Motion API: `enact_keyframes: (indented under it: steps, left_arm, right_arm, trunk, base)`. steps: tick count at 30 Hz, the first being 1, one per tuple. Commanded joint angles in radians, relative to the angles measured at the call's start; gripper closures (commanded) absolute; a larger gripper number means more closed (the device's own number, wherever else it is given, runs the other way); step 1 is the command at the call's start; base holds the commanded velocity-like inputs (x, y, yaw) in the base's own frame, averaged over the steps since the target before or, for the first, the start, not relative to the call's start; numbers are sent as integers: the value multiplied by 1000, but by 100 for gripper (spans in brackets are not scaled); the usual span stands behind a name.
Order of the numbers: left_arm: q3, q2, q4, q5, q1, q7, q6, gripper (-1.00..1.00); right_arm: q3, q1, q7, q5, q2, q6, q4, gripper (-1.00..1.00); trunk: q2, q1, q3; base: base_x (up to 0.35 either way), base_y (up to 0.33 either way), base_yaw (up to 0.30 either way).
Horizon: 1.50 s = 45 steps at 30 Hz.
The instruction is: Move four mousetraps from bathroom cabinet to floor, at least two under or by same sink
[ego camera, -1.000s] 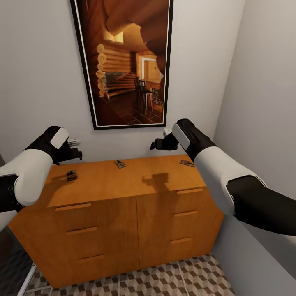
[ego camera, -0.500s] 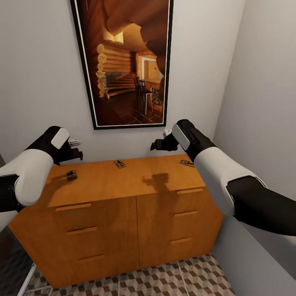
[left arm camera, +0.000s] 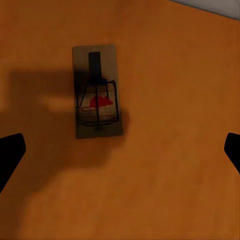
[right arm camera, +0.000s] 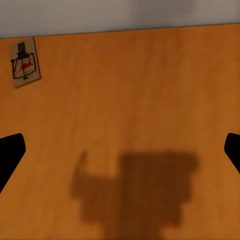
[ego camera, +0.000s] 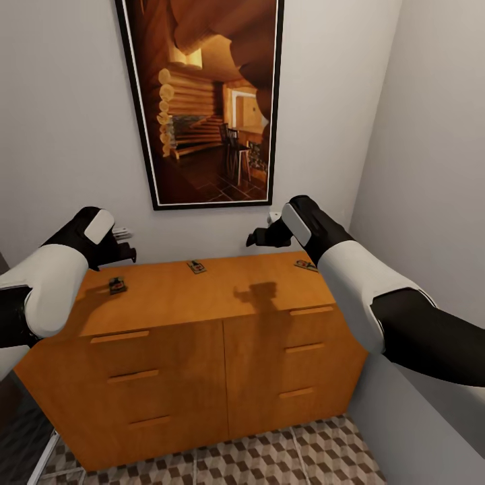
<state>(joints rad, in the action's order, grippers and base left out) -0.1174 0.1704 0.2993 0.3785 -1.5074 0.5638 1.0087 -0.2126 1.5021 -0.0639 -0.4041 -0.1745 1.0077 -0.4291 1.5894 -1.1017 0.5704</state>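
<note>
**Orange-brown cabinet top, three traps in sight, both grippers spread and empty**

Black fingertips (left arm camera: pixel 10 155) of the left gripper (left arm camera: pixel 120 155) show at the two edges of the left wrist view, set wide apart with nothing between them. One mousetrap (left arm camera: pixel 97 91) lies flat on the wood below that gripper, off-centre between the fingers, its wire frame and red mouse print facing up. The right gripper (right arm camera: pixel 120 150) is likewise spread and empty; under it is bare wood and its own shadow, with another mousetrap (right arm camera: pixel 24 62) well off to one side near the wall.

From the head view, the left gripper (ego camera: pixel 121 250) hangs above the left end of the cabinet (ego camera: pixel 202 350), over the left trap (ego camera: pixel 117 285). A middle trap (ego camera: pixel 197 267) sits near the back edge, and a third trap (ego camera: pixel 306 265) lies at the right end, just beside the right forearm. The right gripper (ego camera: pixel 264 236) hovers between those two. A fourth trap cannot be made out.

Judgement: the step in hand is the left arm's pick. It would go best if the gripper is first centred over the plate, then lowered straight down so the fingers close across the short sides. The plate is thin and flat, so a shallow or skewed closure will likely slide off or push it.

Surroundings: a framed picture (ego camera: pixel 202 101) hangs on the wall behind, close to both grippers. A side wall (ego camera: pixel 438 168) crowds the right arm. The patterned floor (ego camera: pixel 269 458) in front of the drawers is the destination.
</note>
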Motion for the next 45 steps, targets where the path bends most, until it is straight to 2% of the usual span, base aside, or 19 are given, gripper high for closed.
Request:
enact_keyframes:
  steps: [1,6,9,14,16,17,28,29,34,37,41,42,45]
  left_arm:
    - [-2,0,1,11,0,10,2,-100]
    - [-3,0,1,11,0,10,2,-100]
    - [-4,0,1,11,0,10,2,-100]
    - [-4,1,1,10,0,10,2,-100]
    - [-4,1,1,10,0,10,2,-100]
    - [-4,2,2,10,0,10,2,-100]
    - [-3,4,-4,10,0,10,1,-100]
    - [-3,5,-5,10,0,10,1,-100]
    - [-2,6,-6,10,0,10,1,-100]
    - [-2,6,-6,10,0,10,1,-100]
    - [-2,6,-7,10,0,10,1,-100]
    - [-2,6,-8,10,0,10,1,-100]
    - [-2,6,-8,10,0,10,1,-100]
  right_arm:
    - [-4,1,-6,-8,0,3,-1,-100]
    - [-5,1,-4,-9,0,5,-7,-100]
    - [-6,1,-2,-14,0,6,-10,-100]
    - [-7,2,-1,-64,0,8,-13,-100]
    - [-8,2,-1,-99,0,10,-14,-100]
    - [-9,2,-1,-135,1,11,-15,-100]
    - [-57,3,2,-318,10,12,-87,-100]
    - [-73,3,9,-359,11,12,-105,-100]
    - [-136,3,81,-499,18,13,-142,-100]
    - [-189,3,175,-606,52,14,-157,-100]
    - [-282,1,343,-740,127,12,-181,-100]
    - [-338,1,440,-793,166,10,-197,-100]
    - [-421,-1,592,-855,218,8,-229,-100]
  trunk:
    - [1,0,1]
    - [1,0,1]
    - [22,-11,11]
    - [43,-23,20]
    - [43,-23,20]
    - [43,-23,20]
    - [43,-23,20]
    - [43,-23,20]
    - [43,-23,20]
    - [43,-23,20]
    - [43,-23,20]
    - [43,-23,20]
    - [50,-27,23]
  base:
    - [0,0,0]
    - [0,0,0]
    - [0,0,0]
    - [0,0,0]
    - [0,0,0]
    - [0,0,0]
    - [0,0,0]
    - [0,0,0]
    - [0,0,0]
    - [0,0,0]
    - [0,0,0]
    - [0,0,0]
    - [0,0,0]
